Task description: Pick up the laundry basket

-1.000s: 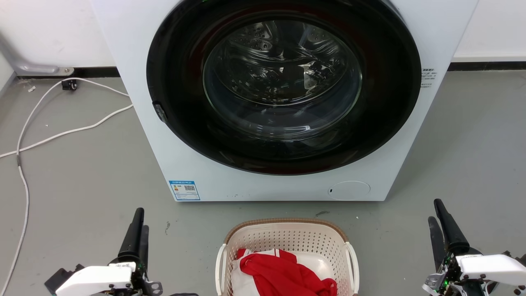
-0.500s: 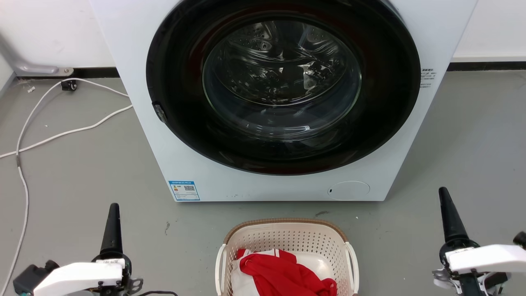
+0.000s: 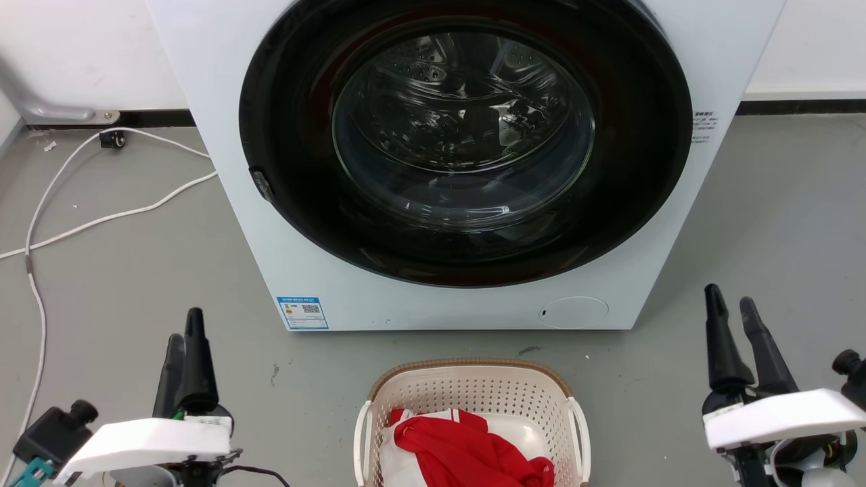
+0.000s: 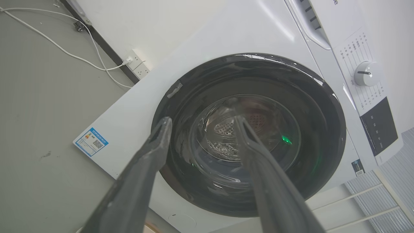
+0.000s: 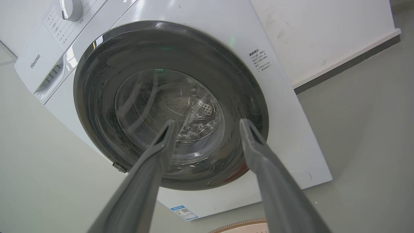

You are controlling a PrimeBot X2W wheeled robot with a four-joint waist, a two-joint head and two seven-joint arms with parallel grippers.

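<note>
Reading "Hisense" (image 5: 36, 61) on the white washing machine (image 3: 211, 81) at 12 o'clock, blue QR sticker (image 3: 302, 312) low on its front. Sitting at 6 o'clock on the floor (image 3: 135, 284), untouched: laundry basket (image 3: 467, 368). Flanking at 7 and 5 o'clock, spread apart: left gripper (image 3: 186, 328), right gripper (image 3: 729, 297), both rolled and higher than half a second ago.

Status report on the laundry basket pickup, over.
Left gripper open, empty. Right gripper open, empty. Laundry basket on floor, ungripped, red garment inside. Washing machine behind it, handles unobstructed.
</note>
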